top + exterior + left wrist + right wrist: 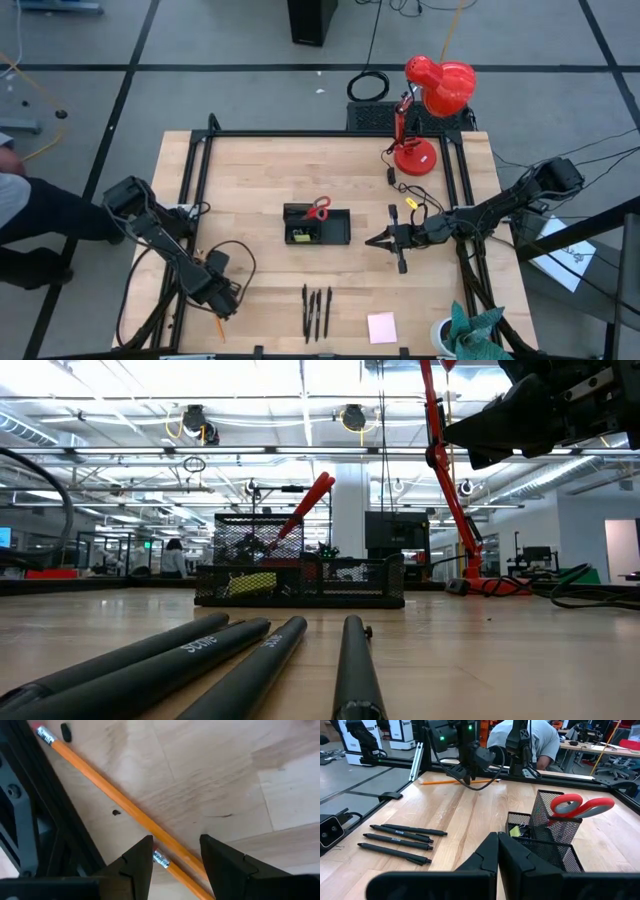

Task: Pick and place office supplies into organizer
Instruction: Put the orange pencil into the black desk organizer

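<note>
Two orange pencils (120, 802) lie end to end on the wood by the black frame rail (45, 820), at the table's near left. My left gripper (176, 851) points down over them, open, one finger on either side of where the pencils overlap, and I see no touch. The black mesh organizer (317, 226) stands mid-table with the red-handled scissors (318, 208) upright in it and something yellow inside. Four black pens (316, 312) and a pink sticky-note pad (381, 326) lie near the front edge. My right gripper (385, 240) hovers shut, level, just right of the organizer.
A red desk lamp (430, 100) stands at the far right. Black frame rails (190, 190) border the table. A small black clip (65, 732) lies by the far pencil's eraser end. A person (30, 215) stands at the table's left. A green-leafed pot (468, 332) sits at the near right corner.
</note>
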Controlling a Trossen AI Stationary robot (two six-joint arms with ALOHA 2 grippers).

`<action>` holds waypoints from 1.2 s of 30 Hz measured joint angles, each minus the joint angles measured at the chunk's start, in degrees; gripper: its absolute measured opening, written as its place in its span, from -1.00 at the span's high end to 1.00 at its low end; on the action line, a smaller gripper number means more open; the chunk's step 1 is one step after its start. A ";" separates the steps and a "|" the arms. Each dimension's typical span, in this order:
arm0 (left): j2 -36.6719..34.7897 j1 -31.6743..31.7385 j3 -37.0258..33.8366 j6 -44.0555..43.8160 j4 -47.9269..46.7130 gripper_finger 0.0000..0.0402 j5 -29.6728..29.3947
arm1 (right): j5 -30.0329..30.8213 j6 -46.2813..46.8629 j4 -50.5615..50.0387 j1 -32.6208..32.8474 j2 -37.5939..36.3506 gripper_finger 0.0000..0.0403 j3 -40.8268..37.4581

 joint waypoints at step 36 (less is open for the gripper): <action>0.57 1.40 4.66 16.10 9.95 0.13 -11.55 | 0.04 0.04 0.02 -0.11 0.43 0.98 -0.07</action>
